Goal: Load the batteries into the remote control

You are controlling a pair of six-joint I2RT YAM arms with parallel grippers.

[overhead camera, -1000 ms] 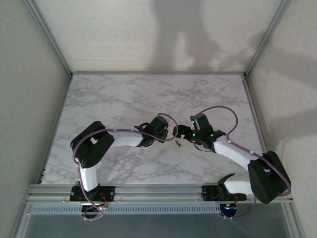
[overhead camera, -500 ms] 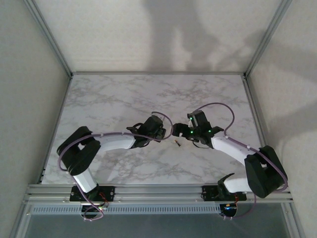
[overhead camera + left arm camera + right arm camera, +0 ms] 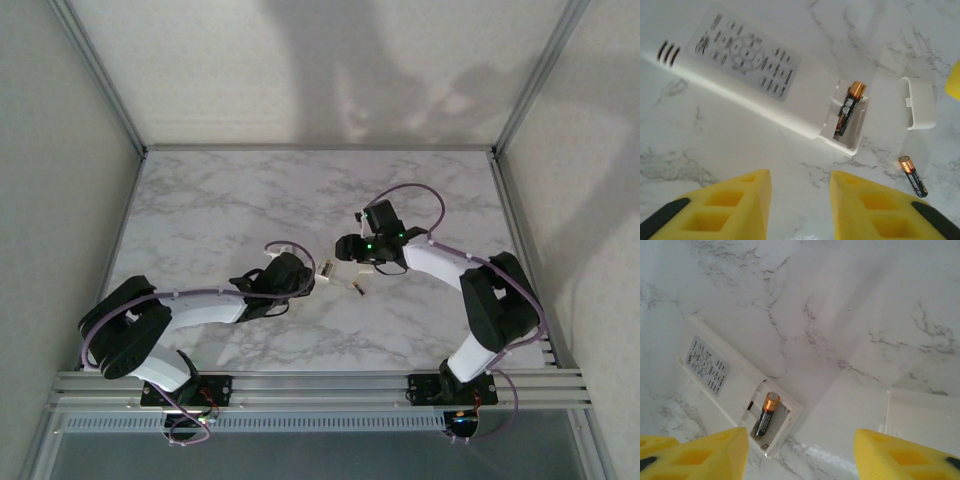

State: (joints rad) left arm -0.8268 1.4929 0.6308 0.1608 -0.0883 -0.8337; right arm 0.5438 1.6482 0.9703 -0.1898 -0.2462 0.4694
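The remote control (image 3: 750,65) lies button-side up on the marble table (image 3: 705,155), near its middle, between the 2 grippers. In the top external view it is a pale sliver, too small to read its axis. The left wrist view gives that: its long axis slants across the picture, speaker slots at one end and the open battery bay at the other.

There are 2 batteries. 1 battery (image 3: 847,111) rests unseated in the bay, skewed across it rather than in line with the handset, copper end up. The left wrist view adds the loose battery (image 3: 913,176) on the marble just beside the bay end, and 1 detached white cover (image 3: 920,102) close by.

The left gripper (image 3: 800,200) hangs over the marble short of the remote, fingers moderately apart and empty. The right gripper (image 3: 800,455) is part open, also empty, above the bay end.
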